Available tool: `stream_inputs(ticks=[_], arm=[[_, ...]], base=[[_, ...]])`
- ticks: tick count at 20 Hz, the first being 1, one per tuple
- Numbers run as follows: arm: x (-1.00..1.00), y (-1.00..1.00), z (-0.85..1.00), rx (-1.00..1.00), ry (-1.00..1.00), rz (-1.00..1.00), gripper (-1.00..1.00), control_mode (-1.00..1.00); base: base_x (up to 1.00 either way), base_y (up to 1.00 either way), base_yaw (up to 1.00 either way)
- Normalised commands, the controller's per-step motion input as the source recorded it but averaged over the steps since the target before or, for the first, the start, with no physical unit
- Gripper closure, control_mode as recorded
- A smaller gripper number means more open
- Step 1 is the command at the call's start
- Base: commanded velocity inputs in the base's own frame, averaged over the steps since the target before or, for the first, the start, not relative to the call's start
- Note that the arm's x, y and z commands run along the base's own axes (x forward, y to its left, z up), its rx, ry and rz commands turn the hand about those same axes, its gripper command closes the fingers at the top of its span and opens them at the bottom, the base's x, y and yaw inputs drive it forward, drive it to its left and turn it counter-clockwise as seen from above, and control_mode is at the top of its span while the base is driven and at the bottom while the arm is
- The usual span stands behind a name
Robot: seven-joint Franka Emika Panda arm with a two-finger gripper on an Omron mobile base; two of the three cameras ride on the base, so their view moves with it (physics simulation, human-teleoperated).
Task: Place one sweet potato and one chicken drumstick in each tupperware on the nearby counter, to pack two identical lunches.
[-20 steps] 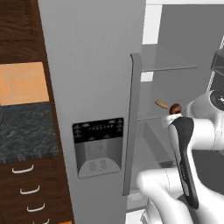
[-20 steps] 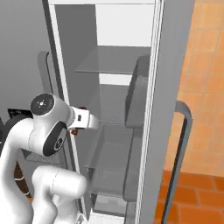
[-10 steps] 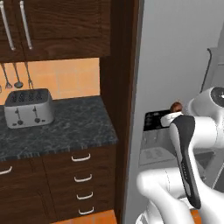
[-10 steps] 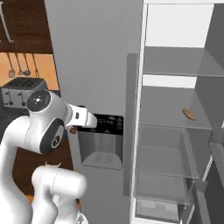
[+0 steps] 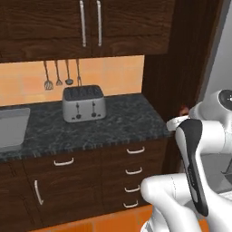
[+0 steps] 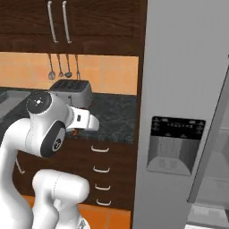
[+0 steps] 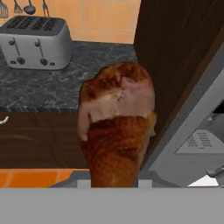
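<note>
dark marbled table (image 5: 99, 127) with a toaster (image 5: 84, 103) lies ahead; pincer (image 7: 114, 181) clenched on chicken drumstick (image 7: 117, 127), which could slip in transit.

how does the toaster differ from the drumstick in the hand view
The toaster is silver-grey and boxy with slots on top; the drumstick is reddish-brown, lumpy and rounded. The toaster stands on the dark counter by the orange wall; the drumstick is off the counter, rising from the bottom of the view, close to the camera. The toaster looks small and far; the drumstick looms large. Both are well lit.
</note>
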Motion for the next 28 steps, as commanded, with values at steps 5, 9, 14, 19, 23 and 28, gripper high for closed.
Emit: stream_inputs(ticks=[5,9,14,19,23,28], arm=[[0.0,0.0,0.0,0.0,0.0,0.0,1.0,1.0],[0.0,0.0,0.0,0.0,0.0,0.0,1.0,1.0],[0.0,0.0,0.0,0.0,0.0,0.0,1.0,1.0],[0.0,0.0,0.0,0.0,0.0,0.0,1.0,1.0],[0.0,0.0,0.0,0.0,0.0,0.0,1.0,1.0],[0.0,0.0,0.0,0.0,0.0,0.0,1.0,1.0]], base=[[0.0,1.0,0.0],[0.0,1.0,0.0],[0.09,1.0,0.0],[0.24,1.0,0.0],[0.56,1.0,-0.01],[0.75,0.3,0.02]])
